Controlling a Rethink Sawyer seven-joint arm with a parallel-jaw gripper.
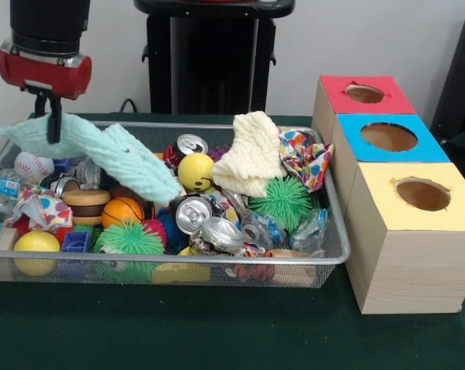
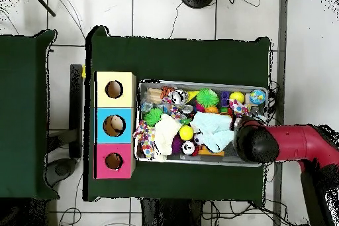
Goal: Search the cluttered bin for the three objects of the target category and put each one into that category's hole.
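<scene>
My gripper [image 1: 55, 117] hangs over the left end of the wire mesh bin [image 1: 217, 262], shut on a mint-green cloth [image 1: 112, 158]. The cloth is lifted and drapes down to the right over the clutter. In the overhead view the same cloth [image 2: 213, 130] spreads beside the arm's end [image 2: 255, 142], which hides the fingers. A pale yellow cloth [image 1: 251, 154] and a polka-dot cloth [image 1: 305, 158] lie at the bin's right end. Another polka-dot cloth [image 1: 39, 206] lies at the left. Beside the bin stand a red box [image 1: 336, 86], a blue box [image 1: 432, 150] and a yellow box [image 1: 375, 208], each with a round hole on top.
The bin is packed with crushed cans [image 1: 193, 212], green spiky balls [image 1: 282, 202], a yellow smiley ball [image 1: 195, 169], an orange ball [image 1: 122, 211], a baseball [image 1: 32, 164] and plastic wrappers. Green cloth covers the table [image 1: 217, 331]. The robot's black pedestal [image 1: 209, 62] stands behind the bin.
</scene>
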